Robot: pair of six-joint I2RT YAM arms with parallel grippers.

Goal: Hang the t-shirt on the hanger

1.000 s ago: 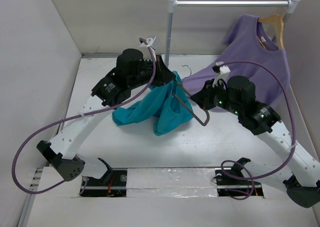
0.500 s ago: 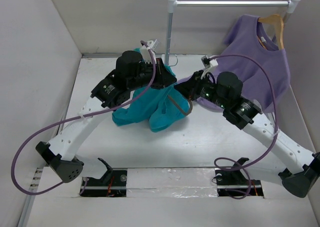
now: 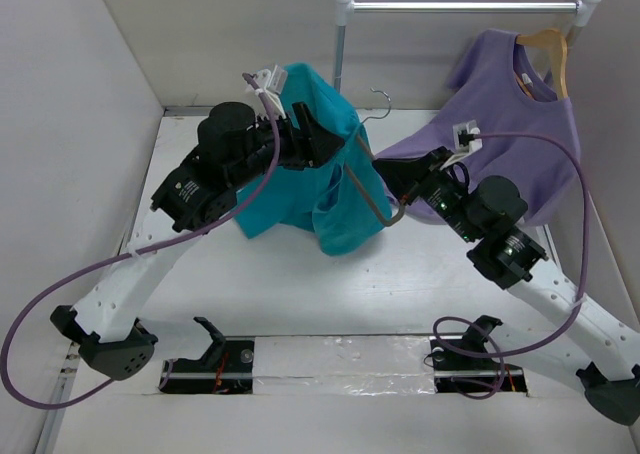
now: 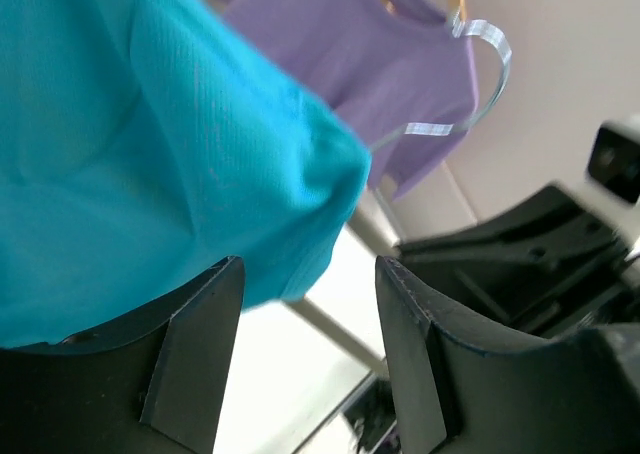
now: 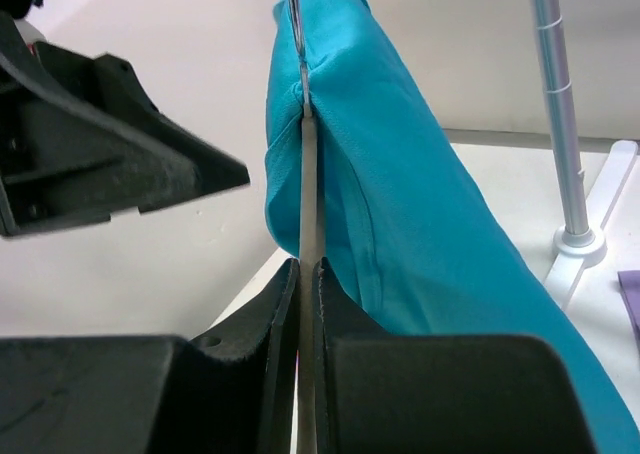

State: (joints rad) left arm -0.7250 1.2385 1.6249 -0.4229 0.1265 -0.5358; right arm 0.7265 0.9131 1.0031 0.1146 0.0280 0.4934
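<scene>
The teal t-shirt (image 3: 300,169) hangs lifted above the table, draped over the upper part of the thin dark-grey hanger (image 3: 385,206). The hanger's hook (image 3: 378,98) sticks up beside the shirt. My right gripper (image 3: 393,177) is shut on the hanger's bar (image 5: 308,174), which runs up into the t-shirt (image 5: 400,184). My left gripper (image 3: 335,137) stands against the shirt's right side, open, with nothing between its jaws (image 4: 310,269); the t-shirt (image 4: 150,144) lies just above its left finger. Most of the hanger's frame is hidden by cloth.
A clothes rack stands at the back, its pole (image 3: 340,59) close behind the shirt and its bar (image 3: 460,7) overhead. A lilac-purple t-shirt (image 3: 515,124) hangs there on a wooden hanger (image 3: 548,44). White walls close in on the left and the back.
Both arms have lifted the shirt and hanger up and toward the back. My left gripper, shut on the shirt before, has opened and let the cloth go.
</scene>
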